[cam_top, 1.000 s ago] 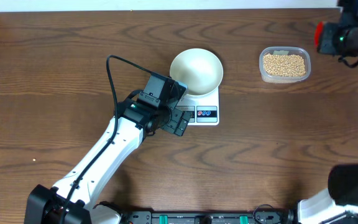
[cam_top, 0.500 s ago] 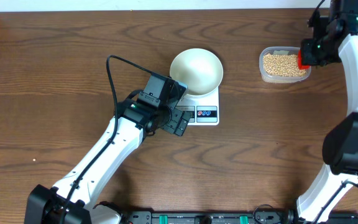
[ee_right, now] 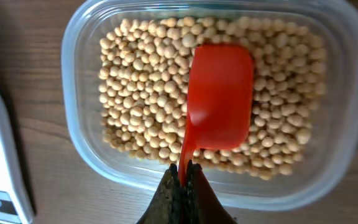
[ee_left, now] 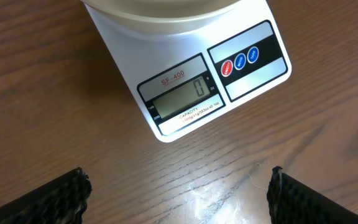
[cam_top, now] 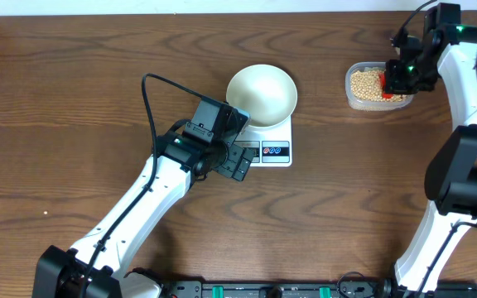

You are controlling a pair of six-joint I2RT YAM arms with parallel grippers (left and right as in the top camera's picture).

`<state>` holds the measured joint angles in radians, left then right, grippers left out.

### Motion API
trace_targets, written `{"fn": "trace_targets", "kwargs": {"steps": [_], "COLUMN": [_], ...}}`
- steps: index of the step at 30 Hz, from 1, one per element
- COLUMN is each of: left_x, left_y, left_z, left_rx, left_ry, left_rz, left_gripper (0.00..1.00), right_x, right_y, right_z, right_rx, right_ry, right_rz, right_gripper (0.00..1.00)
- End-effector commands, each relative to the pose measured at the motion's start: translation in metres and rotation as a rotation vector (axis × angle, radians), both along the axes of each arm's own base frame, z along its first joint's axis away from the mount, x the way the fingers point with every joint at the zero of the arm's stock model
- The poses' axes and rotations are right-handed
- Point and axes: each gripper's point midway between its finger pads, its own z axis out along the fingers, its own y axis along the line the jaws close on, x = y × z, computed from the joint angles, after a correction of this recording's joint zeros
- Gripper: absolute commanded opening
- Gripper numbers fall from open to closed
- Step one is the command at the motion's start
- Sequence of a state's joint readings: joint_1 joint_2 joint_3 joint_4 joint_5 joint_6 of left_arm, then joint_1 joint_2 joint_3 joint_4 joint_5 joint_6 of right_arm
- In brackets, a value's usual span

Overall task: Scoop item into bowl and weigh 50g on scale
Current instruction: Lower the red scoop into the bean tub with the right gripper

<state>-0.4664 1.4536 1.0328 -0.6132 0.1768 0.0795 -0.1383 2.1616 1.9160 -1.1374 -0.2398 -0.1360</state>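
Straight ahead of the right gripper (ee_right: pixel 182 180), jaws clamped on its handle, the red scoop (ee_right: pixel 219 93) lies on the beans (ee_right: pixel 142 93) inside the clear tub (ee_right: pixel 340 124). And the left gripper (ee_left: pixel 179 199) hangs spread wide; just beyond it sits the scale (ee_left: pixel 185 93), reading 0, white bowl (cam_top: pixel 261 95) on top.

1. You are looking at a dark brown wood-grain table (cam_top: pixel 73 99) that is carrying everything here.
2. The scale (cam_top: pixel 281 134) is lying flat near the table's middle, with its display edge facing the near side.
3. The clear plastic tub (cam_top: pixel 349 88) is sitting toward the far right, well apart from the scale.
4. Both are resting directly on the wood.
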Motion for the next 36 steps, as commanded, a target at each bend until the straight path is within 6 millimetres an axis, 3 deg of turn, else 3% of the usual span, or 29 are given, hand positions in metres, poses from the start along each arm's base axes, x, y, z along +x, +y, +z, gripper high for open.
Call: {"fn": "trace_targets", "kwargs": {"steps": [1, 9, 23, 36], "left_x": [0.001, 0.001, 0.001, 0.001], "left_y": [0.002, 0.002, 0.002, 0.002], "left_z": [-0.005, -0.005, -0.005, -0.005], "left_rx": [0.016, 0.016, 0.016, 0.016], "left_ry": [0.006, 0.006, 0.006, 0.006], "left_rz": [0.001, 0.001, 0.001, 0.001], "left_gripper": [0.93, 0.93, 0.93, 0.93], "right_x": [-0.001, 0.001, 0.0, -0.008], "right_y": [0.021, 0.024, -0.009, -0.017], "right_z": [-0.017, -0.008, 0.026, 0.028], "right_rx": [0.096, 0.237, 0.567, 0.653], "right_ry": [0.045, 0.026, -0.065, -0.073], "right_rz": [0.018, -0.009, -0.097, -0.114], "right_gripper": [0.01, 0.01, 0.01, 0.01]}}
